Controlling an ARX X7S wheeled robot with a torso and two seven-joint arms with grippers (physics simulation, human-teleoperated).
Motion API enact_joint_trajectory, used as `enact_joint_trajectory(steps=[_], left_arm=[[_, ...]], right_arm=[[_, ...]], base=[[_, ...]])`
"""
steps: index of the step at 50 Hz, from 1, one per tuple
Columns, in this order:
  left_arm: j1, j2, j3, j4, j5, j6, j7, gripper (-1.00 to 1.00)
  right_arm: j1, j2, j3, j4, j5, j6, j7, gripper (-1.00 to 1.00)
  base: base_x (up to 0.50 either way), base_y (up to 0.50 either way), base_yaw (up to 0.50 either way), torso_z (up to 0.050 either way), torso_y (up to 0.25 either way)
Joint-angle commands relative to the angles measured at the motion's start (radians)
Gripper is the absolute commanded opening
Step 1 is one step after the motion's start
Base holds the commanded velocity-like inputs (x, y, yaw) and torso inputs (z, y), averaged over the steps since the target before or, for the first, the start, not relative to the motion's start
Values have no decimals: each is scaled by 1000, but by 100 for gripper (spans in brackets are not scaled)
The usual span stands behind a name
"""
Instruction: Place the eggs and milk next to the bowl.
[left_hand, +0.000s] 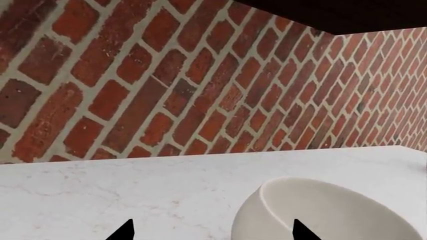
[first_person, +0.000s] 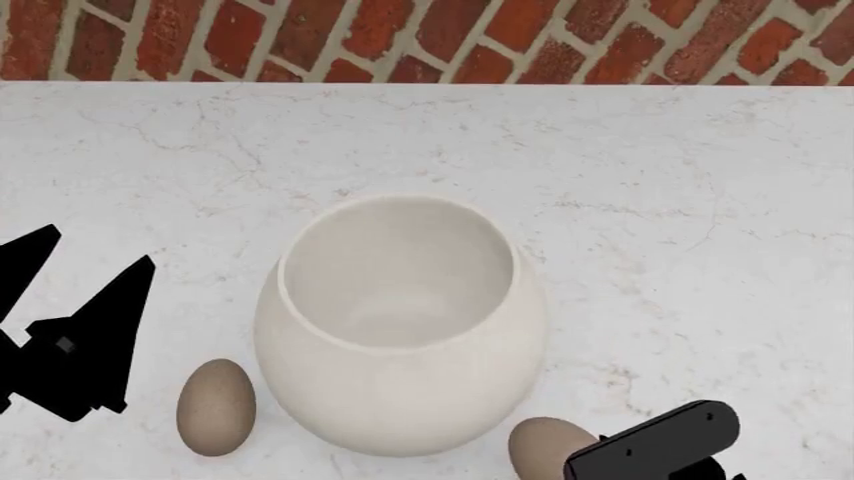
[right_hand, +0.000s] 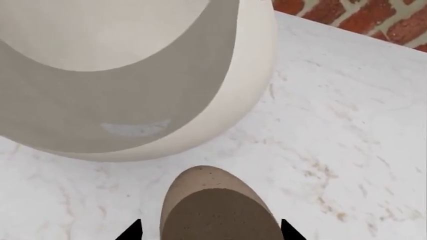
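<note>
Fingertips (right_hand: 135, 231) straddle egg (right_hand: 215, 207) on marble counter (first_person: 667, 200).

Bright, even, diffuse light in all 3 renders; sharp throughout, no blur or glare. Soft shading darkens the bowl (right_hand: 133, 100) underside.

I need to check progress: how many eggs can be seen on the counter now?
2: one egg beside the bowl toward the left arm, the other egg near the right gripper.

Bowl (first_person: 398, 330) centre on marble counter (first_person: 667, 200); egg (first_person: 216, 407) just left, second egg (first_person: 545, 446) lower right.
</note>
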Motion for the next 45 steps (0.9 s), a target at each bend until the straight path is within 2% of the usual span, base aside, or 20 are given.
enact_joint_trajectory(steps=[1,28,45], left_arm=[[11,20,-24,19,11,-13,25,100],[12,18,-25,26,7,-13,27,100],[17,14,-30,37,3,-12,23,100]], right_arm=[[-4,-16,7,-3,-23,11,-32,100],[35,28,97,-195,96,137,46,100],[41,64,222,-349,241,231,137,100]], base=[[0,3,3,0,0],[0,0,0,0,0],[0,0,0,0,0]])
